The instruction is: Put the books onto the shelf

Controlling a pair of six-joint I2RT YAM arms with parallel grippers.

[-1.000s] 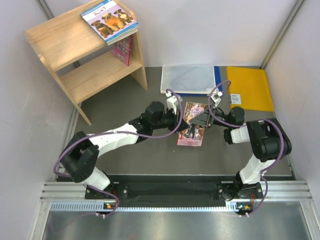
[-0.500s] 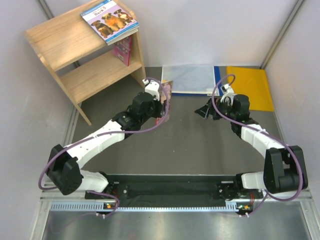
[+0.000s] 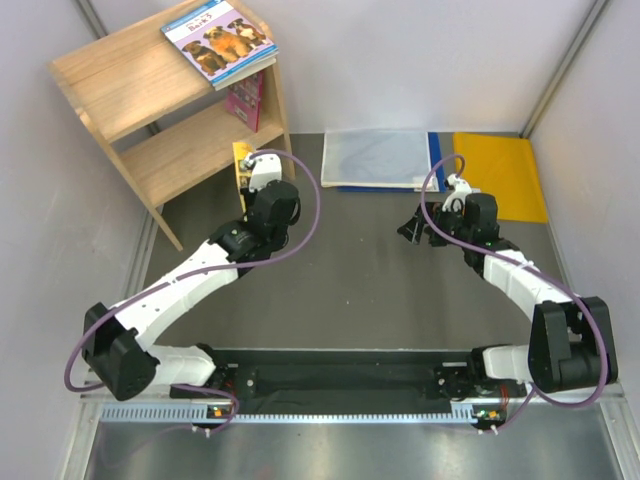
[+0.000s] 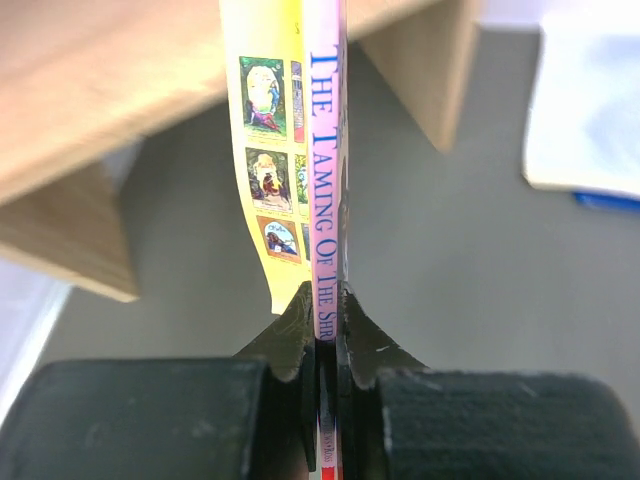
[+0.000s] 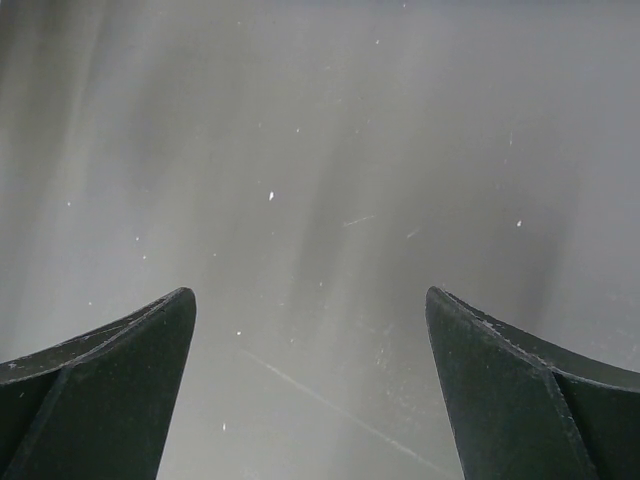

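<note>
Top external view puts the left fingers (image 3: 250,178) just in front of the shelf (image 3: 130,80), near its right side panel. They are closed tight on a pink-spined paperback (image 3: 241,158) that stands on edge above the counter (image 3: 350,290). The main risk, as I judge it, is the grip. Only the bottom end of the spine is pinched, so the thin book could swing or slip if a corner meets the lower board's front edge or the side panel on the way in. In the left wrist view the yellow back cover curls away from the spine to the left. That loose flap could catch the board and fold, or drag the book askew. A pink book (image 3: 246,100) stands on the lower board by that panel, and a careless push could topple it. The paperback runs straight out from between the 2 fingers, spine toward the wrist camera. Its far end is near the shelf, but I cannot tell whether it touches. The right fingers (image 3: 413,228) are spread wide and empty, well apart from the shelf, near the grey folder (image 3: 375,158).
</note>
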